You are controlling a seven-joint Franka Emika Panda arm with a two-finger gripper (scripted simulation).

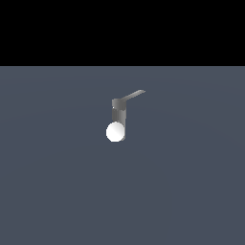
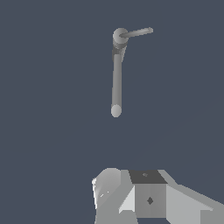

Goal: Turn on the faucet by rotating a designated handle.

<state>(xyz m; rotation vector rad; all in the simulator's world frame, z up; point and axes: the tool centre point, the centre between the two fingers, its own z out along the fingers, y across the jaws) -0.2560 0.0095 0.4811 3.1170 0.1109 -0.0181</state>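
The faucet (image 1: 118,115) is a small grey upright post with a white ball-like end (image 1: 115,132) low on its front. Its handle (image 1: 133,95), a thin flat grey bar, sticks out from the post's top toward the exterior view's right. From the wrist view the faucet (image 2: 116,78) appears as a long grey bar with a rounded tip, and the handle (image 2: 138,32) juts sideways from its round top. Grey and white parts of my gripper (image 2: 131,192) fill the edge of the wrist view, well apart from the faucet. Its fingertips cannot be made out. No arm shows in the exterior view.
A flat blue-grey floor (image 1: 57,182) spreads around the faucet on all sides. Above it the exterior view is black.
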